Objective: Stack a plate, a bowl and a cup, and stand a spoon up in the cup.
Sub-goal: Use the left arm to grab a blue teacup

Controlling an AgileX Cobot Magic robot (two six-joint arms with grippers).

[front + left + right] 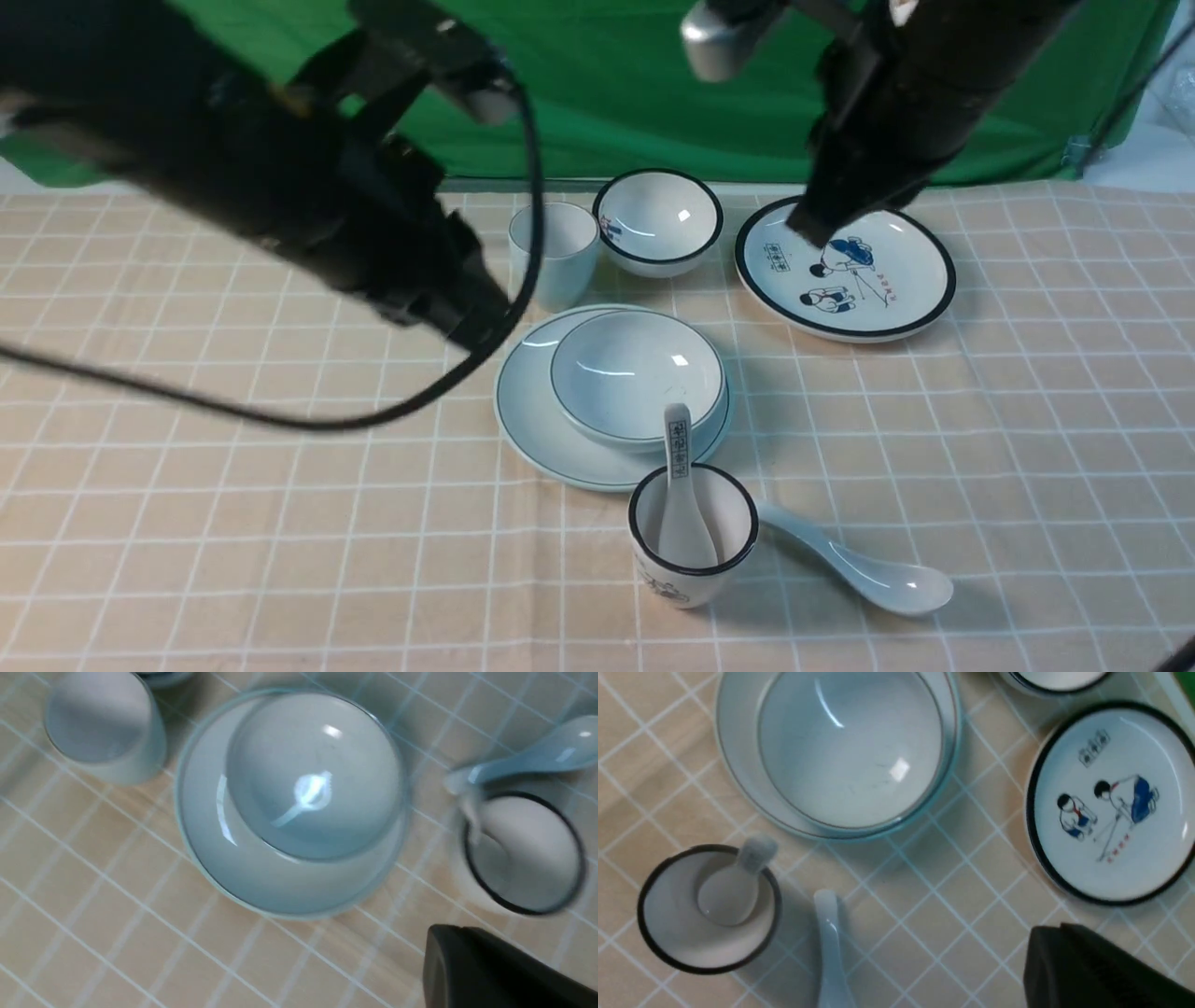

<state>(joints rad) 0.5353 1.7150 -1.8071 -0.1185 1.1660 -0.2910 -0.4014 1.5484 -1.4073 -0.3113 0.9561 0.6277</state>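
The plain bowl [638,373] sits in the plain plate [525,403] at mid-table. The plain cup [553,245] stands upright just behind them. The plain spoon [868,569] lies on the cloth at the front right. My left gripper [481,329] hovers shut and empty above the plate's left rim. My right gripper [808,226] hovers shut and empty over the cartoon plate's left edge. The left wrist view shows the bowl [313,774], plate [205,854], cup [103,723], spoon [537,758] and gripper [434,940]. The right wrist view shows the bowl [850,746], plate [733,742], spoon [829,942] and gripper [1041,940].
A black-rimmed printed cup [693,541] stands in front of the plate and holds a printed spoon [679,485]. A black-rimmed bowl [657,222] stands at the back. A cartoon plate [845,269] lies back right. The left arm's cable [280,420] hangs over the cloth.
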